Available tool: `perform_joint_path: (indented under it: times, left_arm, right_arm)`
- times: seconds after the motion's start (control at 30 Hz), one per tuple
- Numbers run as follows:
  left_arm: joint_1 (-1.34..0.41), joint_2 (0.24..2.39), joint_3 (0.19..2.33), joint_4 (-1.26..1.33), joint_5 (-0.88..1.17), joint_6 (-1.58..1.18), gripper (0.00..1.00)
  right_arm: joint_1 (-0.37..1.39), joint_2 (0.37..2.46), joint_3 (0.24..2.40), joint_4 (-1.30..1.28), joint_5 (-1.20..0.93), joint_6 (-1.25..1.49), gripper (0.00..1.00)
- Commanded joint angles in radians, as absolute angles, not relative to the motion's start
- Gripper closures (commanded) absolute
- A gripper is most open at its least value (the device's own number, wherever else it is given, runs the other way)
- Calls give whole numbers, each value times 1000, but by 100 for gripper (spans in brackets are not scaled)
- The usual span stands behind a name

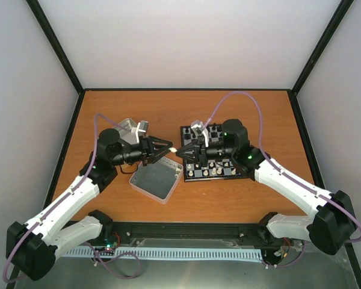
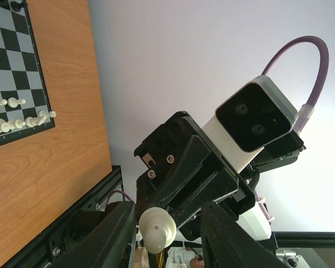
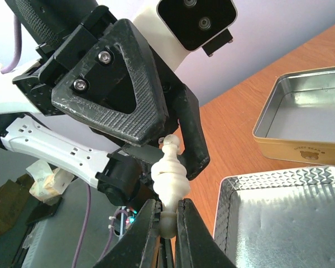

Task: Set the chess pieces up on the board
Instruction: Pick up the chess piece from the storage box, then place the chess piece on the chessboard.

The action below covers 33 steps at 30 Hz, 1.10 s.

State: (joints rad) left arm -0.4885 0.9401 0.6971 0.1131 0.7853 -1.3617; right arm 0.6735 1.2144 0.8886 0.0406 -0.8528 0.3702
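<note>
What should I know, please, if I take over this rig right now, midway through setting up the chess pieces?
Right gripper: shut on the base of a white chess piece, held between the two arms.
Left gripper: open, fingers either side of that piece, not clearly gripping it.
Board: several white pieces stand in the two rows by its near edge; the right arm hides part of it.
Tin: beside the board, a few white pieces visible inside.
Left to do: finish this handover, place the piece, fill the gaps in the white rows.
</note>
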Motion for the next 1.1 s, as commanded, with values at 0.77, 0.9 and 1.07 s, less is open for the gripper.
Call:
perform_joint_path:
  times: [0.77, 0.9, 1.07]
  left_arm:
    - [-476, 943, 822, -172, 588, -1088, 99]
    - [-476, 1018, 948, -376, 440, -844, 99]
    - [-479, 1158, 1070, -480, 346, -628, 99]
  right_arm:
    - [602, 1200, 924, -166, -733, 359, 97]
    - [468, 1264, 1022, -551, -630, 327, 97]
    - [300, 1376, 1098, -983, -456, 330, 97]
